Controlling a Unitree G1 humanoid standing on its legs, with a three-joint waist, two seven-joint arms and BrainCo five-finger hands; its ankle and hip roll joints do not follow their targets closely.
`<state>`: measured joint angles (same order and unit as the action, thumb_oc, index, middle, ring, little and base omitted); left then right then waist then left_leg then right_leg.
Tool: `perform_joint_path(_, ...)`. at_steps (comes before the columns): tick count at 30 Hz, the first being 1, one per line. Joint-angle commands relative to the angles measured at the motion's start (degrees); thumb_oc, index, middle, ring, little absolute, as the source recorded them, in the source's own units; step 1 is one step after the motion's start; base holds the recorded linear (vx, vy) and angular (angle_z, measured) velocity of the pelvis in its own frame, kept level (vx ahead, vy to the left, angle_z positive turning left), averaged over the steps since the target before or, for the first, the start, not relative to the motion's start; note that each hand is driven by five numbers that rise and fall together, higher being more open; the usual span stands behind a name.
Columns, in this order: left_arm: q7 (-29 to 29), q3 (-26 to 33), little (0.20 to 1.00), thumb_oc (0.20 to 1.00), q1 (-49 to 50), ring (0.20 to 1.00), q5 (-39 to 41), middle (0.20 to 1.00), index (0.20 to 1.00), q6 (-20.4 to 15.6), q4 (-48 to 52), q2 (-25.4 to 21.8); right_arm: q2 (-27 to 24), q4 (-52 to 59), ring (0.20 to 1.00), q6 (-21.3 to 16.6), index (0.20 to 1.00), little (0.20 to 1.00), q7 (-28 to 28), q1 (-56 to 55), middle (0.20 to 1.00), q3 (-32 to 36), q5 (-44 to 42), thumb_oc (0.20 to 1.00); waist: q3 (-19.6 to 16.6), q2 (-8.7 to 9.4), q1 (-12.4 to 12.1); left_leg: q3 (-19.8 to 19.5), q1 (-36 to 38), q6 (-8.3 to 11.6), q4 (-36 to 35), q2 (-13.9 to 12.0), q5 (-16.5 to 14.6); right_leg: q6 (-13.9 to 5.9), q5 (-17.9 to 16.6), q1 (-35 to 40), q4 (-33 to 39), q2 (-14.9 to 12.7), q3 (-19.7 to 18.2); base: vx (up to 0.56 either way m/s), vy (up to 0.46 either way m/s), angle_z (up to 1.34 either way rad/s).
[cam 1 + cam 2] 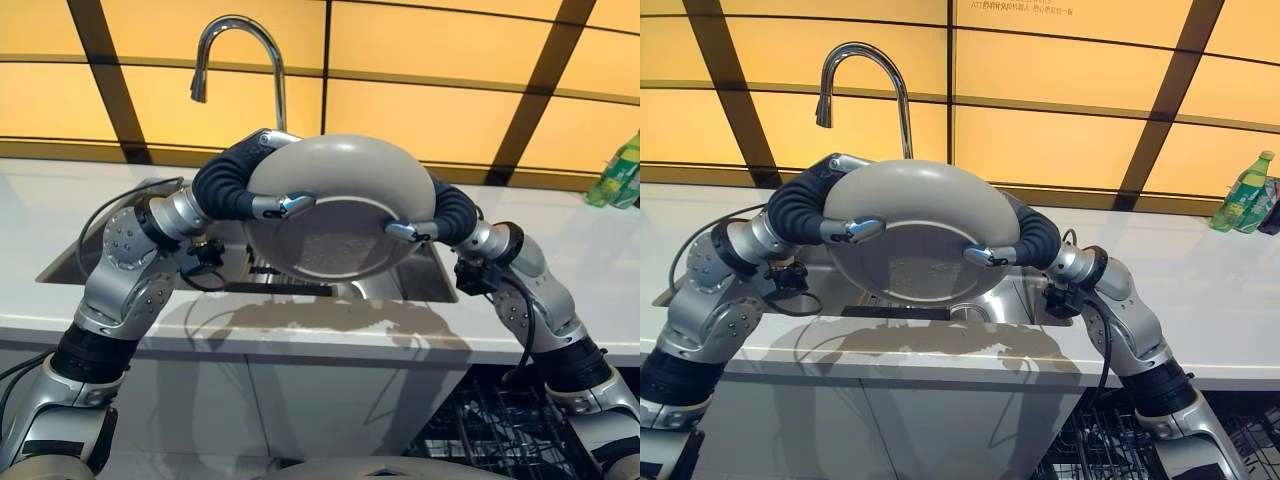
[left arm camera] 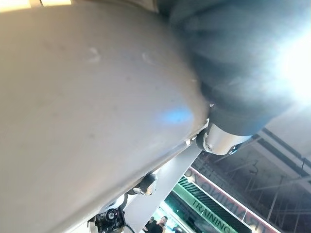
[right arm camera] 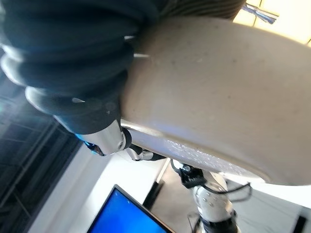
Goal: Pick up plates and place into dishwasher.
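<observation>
A round grey plate (image 1: 335,200) is held up on edge above the sink, its underside turned toward me. My left hand (image 1: 232,180) grips its left rim, thumb (image 1: 285,205) pressed on the underside and fingers hidden behind. My right hand (image 1: 452,212) grips the right rim the same way, thumb (image 1: 412,232) on the near face. In the left wrist view the plate (image 2: 87,111) lies against the hand's dark cover (image 2: 233,63). The right wrist view shows the plate (image 3: 218,82) beside that hand's cover (image 3: 68,53).
The steel sink (image 1: 75,262) is set in a white counter (image 1: 580,290), with a curved tap (image 1: 235,50) behind the plate. A green bottle (image 1: 618,175) stands at the far right. The dishwasher's dark wire rack (image 1: 500,430) is open below the counter at lower right.
</observation>
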<state>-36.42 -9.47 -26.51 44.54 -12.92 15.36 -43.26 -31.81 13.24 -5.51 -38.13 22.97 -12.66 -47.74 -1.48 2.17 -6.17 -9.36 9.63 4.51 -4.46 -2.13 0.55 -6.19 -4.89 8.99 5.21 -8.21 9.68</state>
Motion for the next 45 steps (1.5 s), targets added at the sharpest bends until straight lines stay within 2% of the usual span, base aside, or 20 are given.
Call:
perform_joint_path(1, 2.17, -1.97, 0.2, 0.2, -3.45, 0.2, -1.43, 0.2, 0.2, -1.8, -1.03, 4.23, 5.25, 1.53, 0.2, -3.85, 0.2, 0.2, 8.19, 2.74, 0.2, 2.38, -1.45, 0.2, -2.32, -2.23, 0.44, 6.59, -0.4, -3.08, 0.55, 0.8, -2.82, 1.17, 5.27, 0.88, -2.04, 1.52, -2.28, -0.02, -0.054, -0.05)
perform_joint_path(2, 4.12, -1.54, 0.2, 0.2, -3.22, 0.2, -1.99, 0.2, 0.2, -1.3, -1.06, 4.28, 5.38, 1.31, 0.2, -4.29, 0.2, 0.2, 9.2, 2.25, 0.2, 2.86, -0.74, 0.2, -2.36, -2.32, 0.76, 6.94, -0.3, -3.07, 0.47, 0.64, -2.82, 1.2, 5.28, 0.88, -1.98, 1.65, -2.54, -0.02, -0.051, -0.11)
perform_joint_path(3, 5.98, -0.94, 0.247, 0.247, -2.74, 0.247, -2.1, 0.247, 0.247, -1.01, -1.23, 4.26, 5.22, 1.32, 0.2, -4.55, 0.2, 0.2, 10.32, 1.64, 0.2, 3.45, -0.41, 0.2, -2.35, -2.35, 0.98, 7.2, -0.28, -3.02, 0.48, 0.51, -2.79, 1.29, 5.31, 0.87, -1.97, 1.78, -2.75, -0.02, -0.065, -0.2)
perform_joint_path(4, 8.31, -0.38, 0.511, 0.511, -2.34, 0.511, -2.57, 0.511, 0.511, -0.48, -1.27, 4.56, 5.24, 1.3, 0.2, -4.89, 0.2, 0.2, 11.68, 0.98, 0.2, 3.94, 0.49, 0.2, -2.35, -2.39, 1.25, 7.34, -0.24, -3.04, 0.45, 0.37, -2.79, 1.38, 5.4, 0.78, -2.05, 1.93, -3.0, -0.02, -0.064, -0.2)
perform_joint_path(5, 9.65, 0.39, 0.944, 0.944, -1.85, 0.944, -2.83, 0.944, 0.944, -0.09, -1.45, 4.82, 5.19, 1.28, 0.2, -5.12, 0.2, 0.2, 12.41, 0.45, 0.2, 4.63, 1.07, 0.2, -2.33, -2.41, 1.47, 7.47, -0.21, -3.07, 0.46, 0.28, -2.82, 1.45, 5.5, 0.7, -2.12, 2.06, -3.24, -0.02, -0.066, -0.14)
perform_joint_path(6, 11.03, 1.18, 1.0, 1.0, -1.11, 1.0, -2.92, 1.0, 1.0, 0.06, -1.65, 4.79, 5.04, 1.42, 0.2, -5.46, 0.2, 0.2, 13.04, -0.23, 0.2, 5.3, 1.49, 0.2, -2.29, -2.45, 1.71, 7.56, -0.23, -3.05, 0.47, 0.22, -2.8, 1.56, 5.55, 0.56, -2.22, 2.25, -3.56, -0.02, -0.066, -0.07)
perform_joint_path(13, 20.86, 6.63, 1.0, 1.0, 4.64, 1.0, -2.89, 1.0, 1.0, -0.88, -2.87, 7.29, 4.94, 0.58, 0.2, -6.86, 0.2, 0.2, 17.14, -4.13, 0.2, 9.36, 4.15, 0.2, -1.36, -2.16, 3.12, 8.13, -0.45, -3.26, 3.28, 0.47, -4.29, 2.25, 6.07, 0.15, -2.93, 3.03, -5.98, -0.02, -0.096, -0.19)
perform_joint_path(16, 21.9, 9.35, 1.0, 1.0, 8.56, 1.0, -4.12, 1.0, 1.0, -3.3, -2.61, 8.52, 4.68, 0.22, 0.2, -7.39, 0.2, 0.2, 17.45, -5.83, 0.2, 10.42, 4.73, 0.2, 0.25, -1.13, 3.15, 7.72, -2.86, -2.89, 12.21, 2.95, -7.88, 2.61, 5.71, 0.04, -3.25, 2.17, -7.22, -0.05, -0.066, -0.29)
perform_joint_path(18, 21.73, 10.69, 1.0, 1.0, 11.29, 1.0, -4.95, 1.0, 1.0, -5.56, -2.13, 8.73, 4.19, -0.02, 0.2, -8.37, 0.2, 0.2, 17.71, -6.54, 0.2, 10.68, 3.63, 0.2, 2.12, -0.2, 2.24, 3.11, -5.61, -2.79, 18.54, 5.27, -9.99, 2.84, 4.98, -0.48, -4.31, 1.59, -8.58, -0.1, 0.015, -0.46)
perform_joint_path(20, 21.34, 12.44, 1.0, 1.0, 13.57, 1.0, -5.91, 1.0, 1.0, -7.64, -2.04, 8.62, 5.19, -1.01, 0.2, -9.54, 0.2, 0.2, 17.9, -6.26, 0.2, 10.02, 3.7, 0.2, 3.83, 0.15, 1.35, -2.06, -5.97, -3.97, 20.17, 7.83, -11.12, 2.72, 4.41, -1.35, -5.55, 2.11, -11.73, -0.12, 0.116, -0.62)
perform_joint_path(23, 20.8, 14.68, 1.0, 1.0, 15.28, 1.0, -4.16, 1.0, 1.0, -8.69, -1.8, 7.43, 6.08, -1.61, 0.2, -9.81, 0.2, 0.2, 18.64, -5.94, 0.2, 10.11, 4.66, 0.2, 4.37, -0.62, 1.24, -4.64, -3.54, -5.48, 15.71, 8.52, -10.29, 2.25, 3.62, -1.65, -4.79, 2.57, -15.28, -0.1, 0.25, -1.26)
perform_joint_path(24, 21.25, 14.95, 1.0, 1.0, 14.89, 1.0, -3.81, 1.0, 1.0, -8.35, -1.91, 6.9, 6.7, -1.58, 0.2, -9.71, 0.2, 0.2, 18.86, -6.15, 0.2, 10.26, 5.42, 0.2, 4.28, -1.17, 1.77, -4.2, -2.55, -5.76, 13.06, 8.2, -9.49, 1.85, 3.27, -1.89, -4.43, 2.51, -16.01, -0.09, 0.313, -0.86)
perform_joint_path(28, 21.74, 14.6, 1.0, 1.0, 12.92, 1.0, -3.25, 1.0, 1.0, -6.97, -3.45, 5.65, 7.55, -2.06, 0.2, -9.85, 0.2, 0.2, 20.26, -7.71, 0.2, 11.67, 7.12, 0.2, 4.95, -1.44, 4.18, -3.75, 0.0, -5.98, 7.57, 7.54, -8.19, -1.25, -0.62, -5.44, -3.7, 0.58, -18.1, -0.08, 0.236, -0.76)
perform_joint_path(32, 23.88, 15.11, 1.0, 1.0, 12.35, 1.0, -2.7, 1.0, 1.0, -8.34, -4.94, 4.11, 7.78, -2.49, 0.2, -9.92, 0.2, 0.2, 20.01, -8.6, 0.2, 11.75, 7.41, 0.2, 6.23, -0.99, 4.5, -4.16, 1.34, -6.91, 5.32, 7.95, -8.29, -3.44, -3.49, -9.57, -4.5, -1.23, -16.01, -0.14, 0.093, -0.61)
perform_joint_path(33, 24.7, 16.56, 1.0, 1.0, 13.09, 1.0, -2.82, 1.0, 1.0, -8.96, -5.26, 3.5, 7.47, -4.08, 0.2, -10.73, 0.2, 0.2, 19.34, -8.64, 0.2, 11.4, 6.97, 0.2, 6.43, -1.18, 3.95, -2.24, 1.19, -7.25, 5.32, 7.47, -8.26, -3.63, -2.69, -10.69, -6.62, -2.23, -12.45, -0.18, 0.039, -0.86)
perform_joint_path(34, 24.79, 17.4, 1.0, 1.0, 13.87, 1.0, -2.81, 1.0, 1.0, -9.22, -5.12, 3.38, 7.32, -4.68, 0.2, -11.33, 0.2, 0.2, 19.31, -8.91, 0.2, 11.38, 7.35, 0.2, 6.28, -1.34, 3.53, -1.15, 0.69, -7.52, 5.45, 7.42, -8.1, -3.51, -2.32, -11.39, -8.39, -2.56, -11.24, -0.19, 0.044, -1.02)
perform_joint_path(39, 25.64, 19.8, 1.0, 1.0, 17.8, 1.0, -4.99, 1.0, 1.0, -9.37, -5.61, 5.18, 7.26, -6.46, 0.2, -11.9, 0.2, 0.2, 21.31, -11.94, 0.2, 12.1, 10.1, 0.2, 5.34, -2.23, 3.02, 3.13, -1.32, -9.02, 7.06, 7.73, -8.43, -2.56, 0.59, -12.11, -14.05, -3.08, -9.25, -0.02, 0.035, -0.84)
perform_joint_path(40, 25.46, 20.48, 1.0, 1.0, 18.76, 1.0, -5.36, 1.0, 1.0, -9.14, -5.55, 5.58, 7.45, -6.92, 0.2, -12.14, 0.2, 0.2, 22.33, -12.7, 0.2, 12.28, 11.71, 0.2, 5.23, -2.23, 2.61, 3.63, -1.51, -9.03, 7.33, 7.8, -8.56, -2.47, 0.81, -11.67, -13.14, -3.64, -8.37, 0.08, -0.038, -0.74)
perform_joint_path(42, 25.96, 21.52, 1.0, 1.0, 20.34, 1.0, -5.82, 1.0, 1.0, -8.73, -5.08, 5.81, 7.82, -7.99, 0.2, -12.46, 0.2, 0.2, 24.1, -13.48, 0.2, 12.52, 14.83, 0.2, 5.37, -1.91, 1.88, 3.81, -1.66, -8.6, 7.52, 7.9, -8.8, -2.62, -1.29, -11.39, -10.41, -4.88, -6.62, 0.07, -0.058, -0.82)
perform_joint_path(45, 25.98, 21.71, 1.0, 1.0, 19.93, 1.0, -5.57, 1.0, 1.0, -7.1, -5.56, 5.59, 6.82, -10.74, 0.2, -11.82, 0.2, 0.2, 29.67, -13.05, 0.2, 12.77, 20.45, 0.2, 6.52, -1.28, 1.93, 3.49, -2.11, -8.18, 8.1, 7.92, -9.01, -3.14, -3.15, -12.23, -8.52, -5.81, -7.48, 0.05, -0.034, -0.54)
